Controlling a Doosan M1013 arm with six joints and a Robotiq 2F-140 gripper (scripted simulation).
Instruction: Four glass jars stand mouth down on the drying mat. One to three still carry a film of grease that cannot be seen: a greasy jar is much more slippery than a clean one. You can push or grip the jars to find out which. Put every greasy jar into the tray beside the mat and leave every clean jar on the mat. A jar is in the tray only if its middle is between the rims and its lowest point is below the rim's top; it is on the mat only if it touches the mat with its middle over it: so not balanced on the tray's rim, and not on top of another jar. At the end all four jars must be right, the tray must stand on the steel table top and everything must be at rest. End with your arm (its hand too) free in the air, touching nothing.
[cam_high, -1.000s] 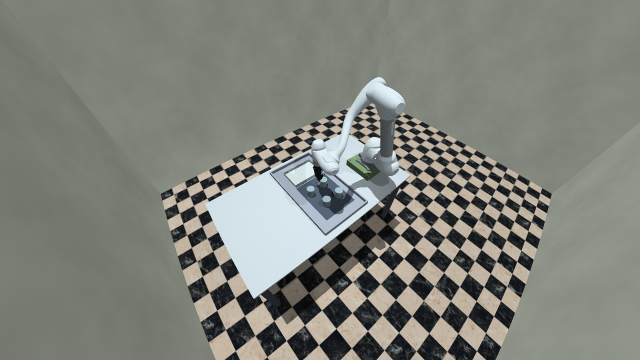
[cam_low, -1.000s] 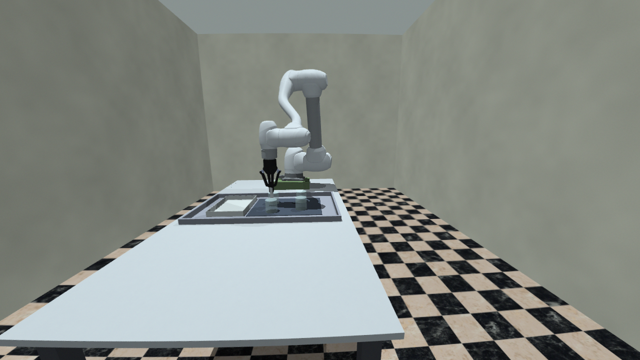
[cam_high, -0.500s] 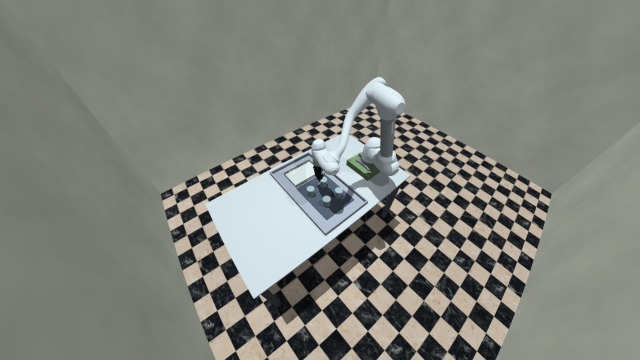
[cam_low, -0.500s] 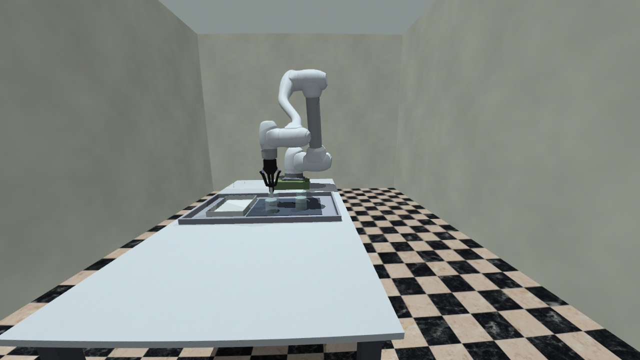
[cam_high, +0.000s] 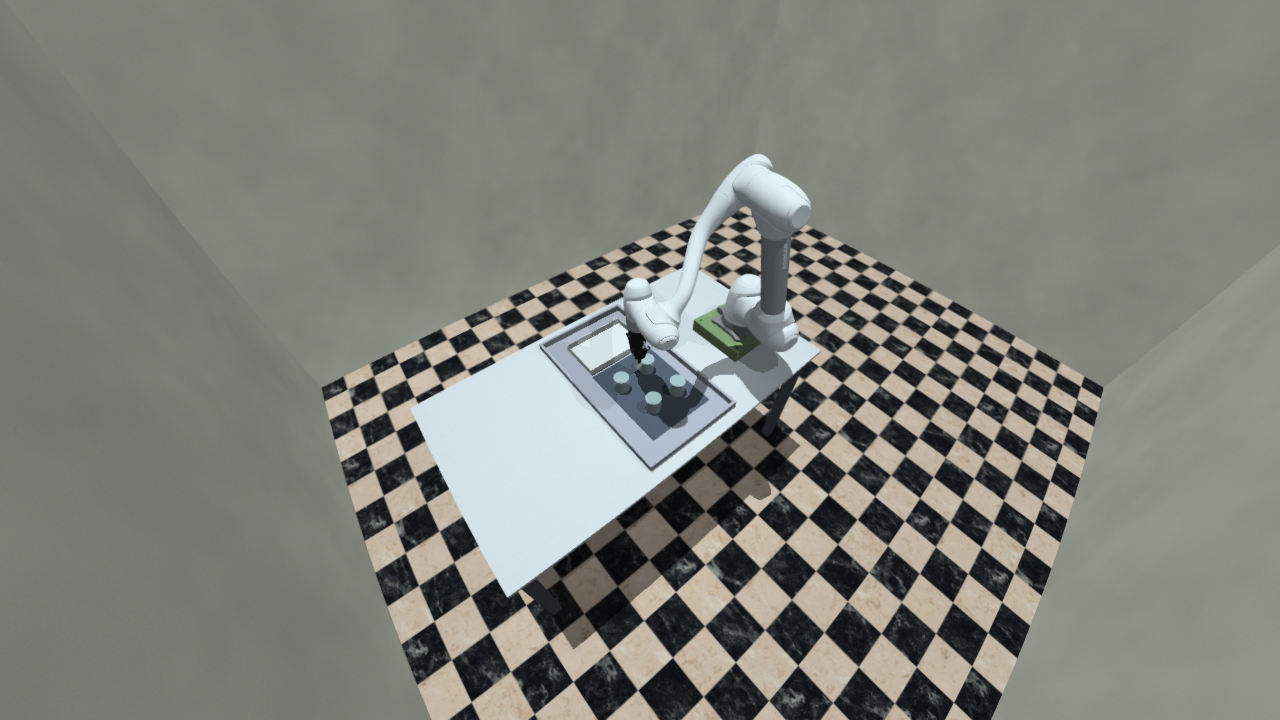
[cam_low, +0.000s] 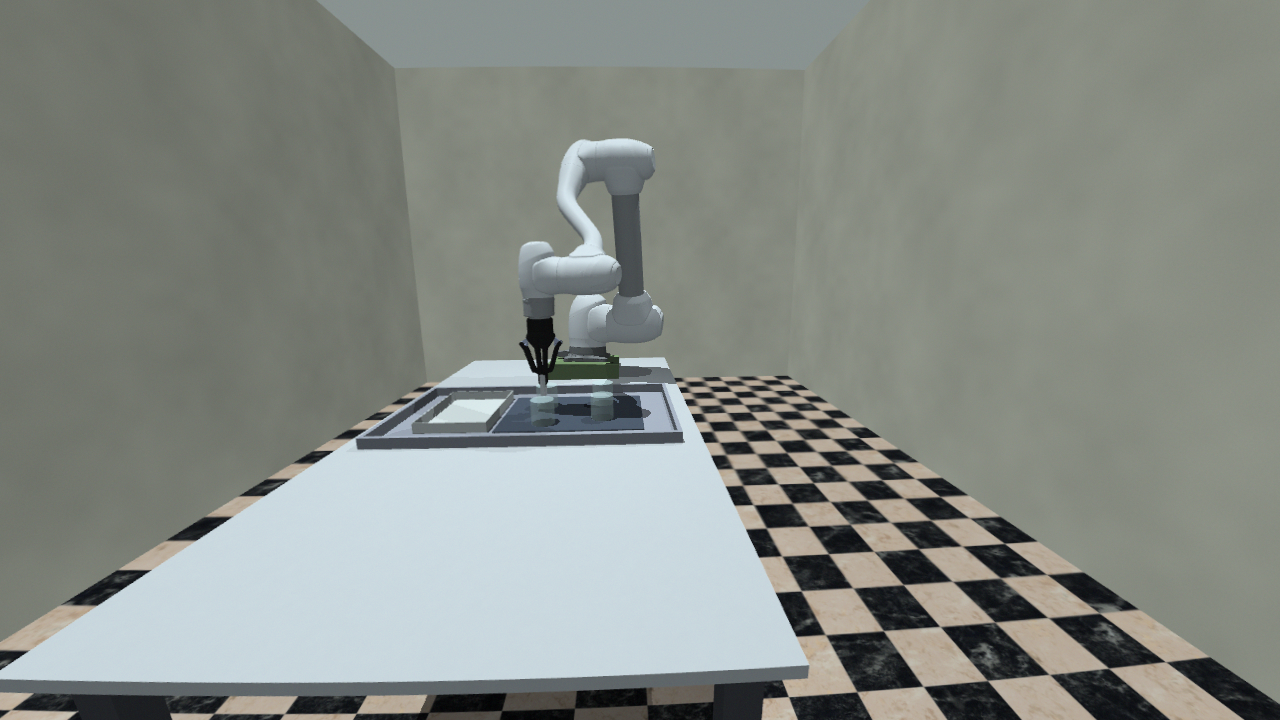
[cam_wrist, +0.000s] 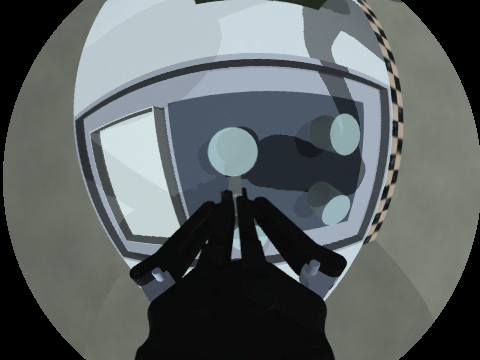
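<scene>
Chequered floor (cam_high: 850, 537) (cam_low: 895, 537) (cam_wrist: 397, 125) around a pale desk (cam_high: 519, 465) (cam_low: 411, 555) (cam_wrist: 125, 45); viewed from its near short edge, the arm stands at the far one.

Layout: tray (cam_high: 601, 347) (cam_low: 469, 411) (cam_wrist: 135, 175) toward the left long edge, drying mat (cam_high: 657, 429) (cam_low: 577, 424) (cam_wrist: 275, 110) beside it toward the right. All four jars on the mat; none in the tray.
- Jar A (cam_high: 648, 365) (cam_wrist: 233, 151): tray side, toward the far edge.
- Jar B (cam_high: 621, 382) (cam_low: 542, 411): tray side, toward the near edge; mostly hidden by the tool in the wrist view.
- Jar C (cam_high: 677, 385) (cam_wrist: 345, 134): toward the desk's far right corner.
- Jar D (cam_high: 653, 402) (cam_low: 602, 407) (cam_wrist: 336, 210): toward the near right corner.

Tool: gripper (cam_high: 638, 368) (cam_low: 542, 385) (cam_wrist: 236, 183) closed on nothing, tips down beside jar A on its near-edge side. Contact not certain; tips and jar meet in the wrist view.

Step in hand (judged): push test of jar A, closed fingers as probe. Grease on any jar: not readable by eye.

Next move calls for a short, slow, low push toward the far edge, noting resistance and slide, then the same test on the others. Too hard a push could topple A or run it off the mat. Sorting comes after; a greasy jar may slip in the grip, so lift low and gently over the tray rim.
</scene>
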